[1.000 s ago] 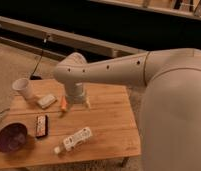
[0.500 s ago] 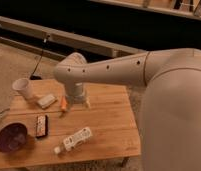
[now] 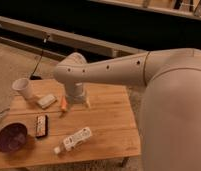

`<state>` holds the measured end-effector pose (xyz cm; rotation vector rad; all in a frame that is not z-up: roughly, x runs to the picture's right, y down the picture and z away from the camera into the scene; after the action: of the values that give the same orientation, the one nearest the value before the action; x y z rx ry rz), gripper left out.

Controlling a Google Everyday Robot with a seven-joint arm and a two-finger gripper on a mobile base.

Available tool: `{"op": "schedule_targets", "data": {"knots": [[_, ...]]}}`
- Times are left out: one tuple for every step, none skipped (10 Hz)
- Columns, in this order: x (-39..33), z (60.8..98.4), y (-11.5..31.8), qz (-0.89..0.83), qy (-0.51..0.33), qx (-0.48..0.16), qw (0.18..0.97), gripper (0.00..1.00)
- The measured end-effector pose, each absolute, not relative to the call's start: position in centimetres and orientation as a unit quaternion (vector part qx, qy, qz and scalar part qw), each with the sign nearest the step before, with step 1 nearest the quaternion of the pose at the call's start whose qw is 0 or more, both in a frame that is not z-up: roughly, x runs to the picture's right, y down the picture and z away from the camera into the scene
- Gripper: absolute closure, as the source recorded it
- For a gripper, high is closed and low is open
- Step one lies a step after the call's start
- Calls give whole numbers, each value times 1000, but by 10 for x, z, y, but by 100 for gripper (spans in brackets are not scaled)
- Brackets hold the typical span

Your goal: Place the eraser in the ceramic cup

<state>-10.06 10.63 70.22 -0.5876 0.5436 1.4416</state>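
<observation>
Change since the earlier frames: none that shows. The arm [image 3: 109,72] holds the same pose and every item lies where it did.

Gripper [image 3: 75,104]: pointing down over the table [image 3: 106,120], centre of the frame, under the arm's thick wrist. Jaws spread wide, holding nothing. Whether the tips touch the wood cannot be told.

Eraser [image 3: 41,125]: flat on the table, lower left of the frame, apart from the gripper and just right of the bowl [image 3: 11,137].

Cup [image 3: 22,89]: upright at the table's far left corner, well apart from the eraser.

Block [image 3: 46,101]: whitish, between cup and gripper.

Orange piece [image 3: 63,105]: small, just left of the gripper. Too blurred to say what it is.

Bottle [image 3: 76,139]: clear and white, lying aslant near the front edge, below the gripper in the frame.
</observation>
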Motion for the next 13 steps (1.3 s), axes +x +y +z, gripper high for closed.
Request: {"op": "schedule_targets", "data": {"knots": [[-111,698,109,632,242,-264,687,35],[-130,692,113,615,237,-271,701,35],[-156,682,119,591,233,-279,720,35],[-171,678,122,576,229,-284,731,35],[-188,673,125,561,226,-288,743,35],[-206,669,127,547,223,-291,752,35],[-221,668,128,540,219,-294,758,35],[-235,669,128,534,217,-296,762,35],[-242,670,128,534,216,-296,761,35],[-256,679,129,538,220,-293,759,35],[-263,688,132,541,227,-290,756,35],[-267,698,134,544,233,-284,754,35],[-274,711,140,547,245,-278,751,35]]}}
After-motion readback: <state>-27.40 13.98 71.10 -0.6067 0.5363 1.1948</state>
